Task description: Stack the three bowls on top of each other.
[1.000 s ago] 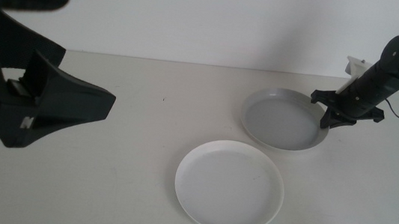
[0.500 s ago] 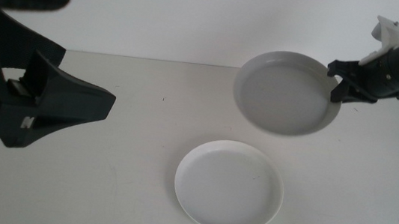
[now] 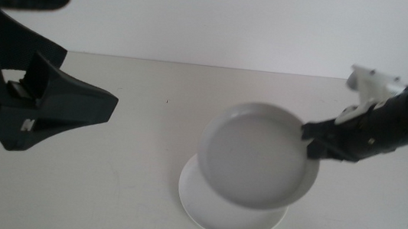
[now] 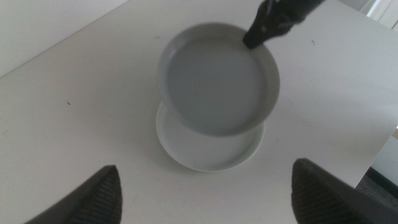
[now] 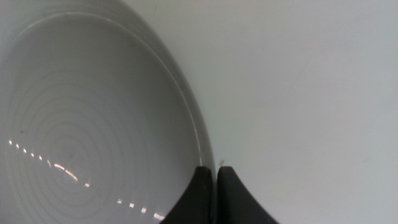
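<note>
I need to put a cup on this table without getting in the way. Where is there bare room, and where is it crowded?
Bare table lies between the waiting left gripper and the white bowl, and along the back wall. It is crowded at the centre right: the right gripper holds the grey bowl by its rim above the white bowl.

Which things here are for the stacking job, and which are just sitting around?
For the job:
- grey bowl, held in the air by its rim
- white bowl, flat on the table, partly under the grey one
- right end effector, pinching the grey bowl's rim

Just around:
- left end effector, open and waiting above the table
</note>
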